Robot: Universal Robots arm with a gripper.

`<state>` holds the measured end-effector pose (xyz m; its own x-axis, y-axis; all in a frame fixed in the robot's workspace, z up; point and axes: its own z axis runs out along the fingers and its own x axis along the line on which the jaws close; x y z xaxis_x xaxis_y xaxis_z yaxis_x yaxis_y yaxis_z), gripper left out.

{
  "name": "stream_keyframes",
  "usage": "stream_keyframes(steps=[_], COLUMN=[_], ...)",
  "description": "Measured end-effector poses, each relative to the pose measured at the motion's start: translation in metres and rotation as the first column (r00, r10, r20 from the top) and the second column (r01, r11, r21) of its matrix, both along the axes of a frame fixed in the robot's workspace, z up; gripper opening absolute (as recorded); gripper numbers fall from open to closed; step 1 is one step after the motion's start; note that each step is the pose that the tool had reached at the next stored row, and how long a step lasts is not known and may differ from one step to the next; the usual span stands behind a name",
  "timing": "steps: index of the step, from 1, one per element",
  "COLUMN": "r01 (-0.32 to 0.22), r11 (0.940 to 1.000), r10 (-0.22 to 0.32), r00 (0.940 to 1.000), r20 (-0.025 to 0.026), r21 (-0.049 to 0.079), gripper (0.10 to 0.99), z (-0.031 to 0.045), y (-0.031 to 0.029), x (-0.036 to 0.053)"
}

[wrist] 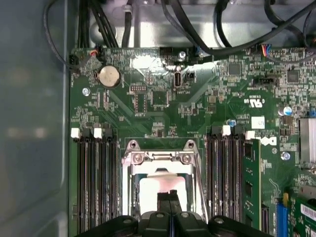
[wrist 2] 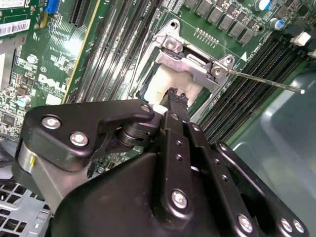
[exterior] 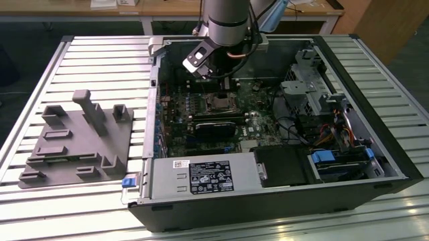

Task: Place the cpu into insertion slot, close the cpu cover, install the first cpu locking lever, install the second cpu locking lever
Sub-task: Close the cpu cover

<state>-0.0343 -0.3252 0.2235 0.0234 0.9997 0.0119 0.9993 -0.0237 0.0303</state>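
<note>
The insertion slot [exterior: 218, 103] sits mid-motherboard inside the open computer case. In both wrist views the silvery cpu cover [wrist: 159, 158] [wrist 2: 190, 63] lies down over the slot. The cpu [wrist: 153, 190] [wrist 2: 165, 81] shows as a bright metal face through the cover's cut-out. My gripper [wrist: 170, 198] [wrist 2: 173, 93] hangs just above that face, its black fingers pressed together with nothing visible between them. A thin locking lever rod [wrist 2: 266, 82] sticks out from one corner of the socket, away from the board. In the exterior view the gripper [exterior: 218, 83] is over the slot's far side.
Memory slots [wrist: 94, 182] flank the socket on both sides. A black graphics card [exterior: 214, 128] lies in front of the socket, with the grey power supply box [exterior: 201, 178] nearer still. Drive cages [exterior: 315, 85] and cables fill the exterior view's right. A grey fixture tray [exterior: 74, 140] is outside the case.
</note>
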Motion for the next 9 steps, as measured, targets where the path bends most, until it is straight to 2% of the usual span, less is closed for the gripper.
stream_keyframes(steps=[5, 9], r01=[-0.009, -0.076], r11=[1.0000, 0.9971], r10=[0.009, 0.076], r00=[1.0000, 0.9971], r20=[0.0000, 0.0001], r21=[0.000, 0.000], gripper=[0.106, 0.106], z=[0.0000, -0.0001], y=[0.0000, 0.0000], x=[-0.0001, 0.0000])
